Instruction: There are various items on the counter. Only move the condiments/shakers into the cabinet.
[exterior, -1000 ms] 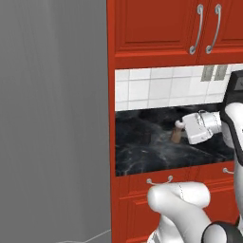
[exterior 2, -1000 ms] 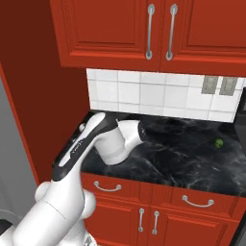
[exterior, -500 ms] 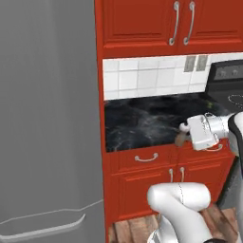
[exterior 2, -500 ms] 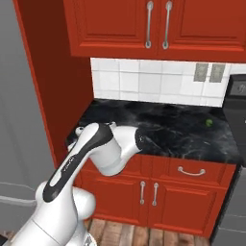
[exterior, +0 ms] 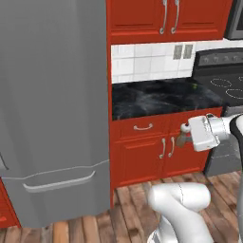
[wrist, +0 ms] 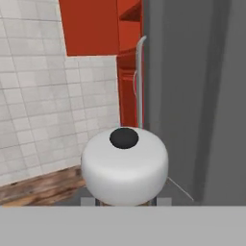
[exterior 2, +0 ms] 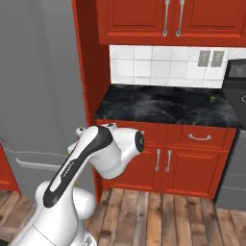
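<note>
My gripper point(exterior: 183, 136) is shut on the brown shaker with the white ball top point(exterior: 182, 138), held in front of the red drawer fronts, below the counter's edge. In the hand view the ball top point(wrist: 124, 163) looms close, with a dark hole in its crown, and hides my fingers. The black marble counter point(exterior: 156, 99) point(exterior 2: 158, 105) carries a small dark greenish piece point(exterior: 193, 85) point(exterior 2: 212, 99) near its right end. The red upper cabinet point(exterior: 166, 19) point(exterior 2: 173, 19) has both doors shut. The tan mill-shaped shaker is out of view.
A tall grey fridge point(exterior: 52, 104) stands left of the counter. A dark stove point(exterior: 223, 61) adjoins it on the right. In the hand view a long grey bar handle point(wrist: 139, 81) runs along the grey fridge's door, with a red cabinet behind it.
The whole picture has shifted: the base has backed away from the counter, and floor and fridge have come into view. The gripper, still shut on the shaker, now sits lower, before the drawer fronts.
</note>
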Available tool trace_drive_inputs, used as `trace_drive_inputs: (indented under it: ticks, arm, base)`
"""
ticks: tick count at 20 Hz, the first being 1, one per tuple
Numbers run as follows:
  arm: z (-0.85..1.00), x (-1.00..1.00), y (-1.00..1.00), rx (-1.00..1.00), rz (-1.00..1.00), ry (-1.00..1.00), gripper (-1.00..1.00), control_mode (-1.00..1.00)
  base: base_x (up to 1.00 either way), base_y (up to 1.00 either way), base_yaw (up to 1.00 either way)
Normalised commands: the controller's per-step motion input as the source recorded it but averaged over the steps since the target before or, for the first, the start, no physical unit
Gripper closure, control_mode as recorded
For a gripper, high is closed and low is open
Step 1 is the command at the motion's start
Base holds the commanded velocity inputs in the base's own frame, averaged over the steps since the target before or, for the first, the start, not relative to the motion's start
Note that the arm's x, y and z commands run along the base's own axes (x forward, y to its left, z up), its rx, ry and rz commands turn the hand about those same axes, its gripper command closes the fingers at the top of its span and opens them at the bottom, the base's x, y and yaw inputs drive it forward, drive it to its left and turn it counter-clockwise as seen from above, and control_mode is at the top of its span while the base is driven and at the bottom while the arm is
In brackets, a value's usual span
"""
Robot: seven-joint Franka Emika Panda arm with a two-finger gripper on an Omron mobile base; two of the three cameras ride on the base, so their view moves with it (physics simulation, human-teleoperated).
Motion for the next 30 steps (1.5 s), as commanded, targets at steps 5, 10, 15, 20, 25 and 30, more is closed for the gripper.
trace_drive_inputs:
  ticks: [5, 10, 15, 20, 25, 30]
  arm:
    - [0.0, 0.0, 0.0, 0.0, 0.0, 0.0, 1.0, 1.0]
    - [0.0, 0.0, 0.0, 0.0, 0.0, 0.0, 1.0, 1.0]
    - [0.0, 0.0, 0.0, 0.0, 0.0, 0.0, 1.0, 1.0]
    - [0.0, 0.0, 0.0, 0.0, 0.0, 0.0, 1.0, 1.0]
    - [0.0, 0.0, 0.0, 0.0, 0.0, 0.0, 1.0, 1.0]
    - [0.0, 0.0, 0.0, 0.0, 0.0, 0.0, 1.0, 1.0]
  base:
    - [-0.8, 1.0, -0.05]
    - [-0.62, 1.0, -0.04]
    - [-0.24, 1.0, -0.2]
    - [0.05, 1.0, -0.47]
    - [0.3, 1.0, -0.46]
    - [0.26, 0.99, -0.18]
